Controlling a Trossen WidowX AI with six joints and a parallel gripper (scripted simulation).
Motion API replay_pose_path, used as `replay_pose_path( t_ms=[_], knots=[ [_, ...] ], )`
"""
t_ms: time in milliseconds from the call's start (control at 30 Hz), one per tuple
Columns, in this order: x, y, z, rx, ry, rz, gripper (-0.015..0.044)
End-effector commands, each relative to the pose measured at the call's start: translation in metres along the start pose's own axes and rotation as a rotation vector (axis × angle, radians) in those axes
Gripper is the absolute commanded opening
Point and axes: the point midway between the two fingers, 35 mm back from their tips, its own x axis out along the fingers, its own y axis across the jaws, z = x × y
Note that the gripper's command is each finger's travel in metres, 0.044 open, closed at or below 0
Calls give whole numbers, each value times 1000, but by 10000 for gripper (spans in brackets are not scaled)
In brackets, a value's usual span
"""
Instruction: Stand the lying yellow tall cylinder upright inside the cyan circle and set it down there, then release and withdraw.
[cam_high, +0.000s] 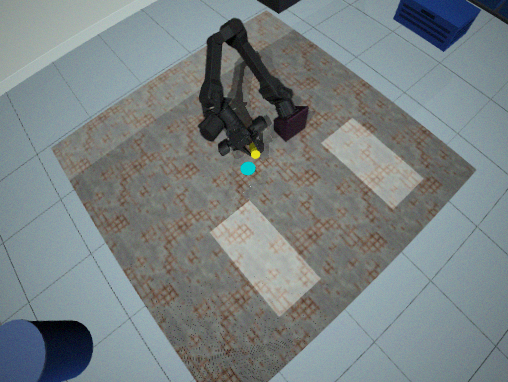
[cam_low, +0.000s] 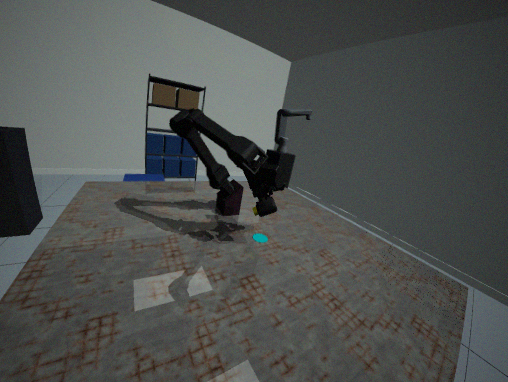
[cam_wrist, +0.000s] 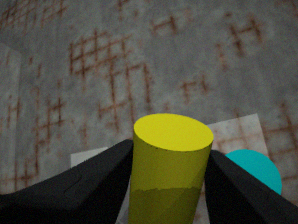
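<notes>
Wrist view shows the gripper (cam_wrist: 172, 216) clamped on the yellow cylinder (cam_wrist: 168, 183) by its sides, held off the carpet (cam_wrist: 100, 43) and short of the cyan circle (cam_wrist: 256, 169), probably so its free end can be turned downward and stood inside that circle.

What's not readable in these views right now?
- Yellow cylinder: lower end cut off by the wrist view's bottom edge.
- Cyan circle: partly hidden by an end effector finger in the wrist view.
- Cylinder tilt: top and exterior views show only a small yellow spot; too small.
</notes>
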Motion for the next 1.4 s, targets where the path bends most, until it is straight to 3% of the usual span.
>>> replay_pose_path(
  t_ms=[0,1367],
  knots=[
    [1,1,-1,-6,-27,10,105],
    [-2,0,-1,-61,-327,23,105]
  ],
)
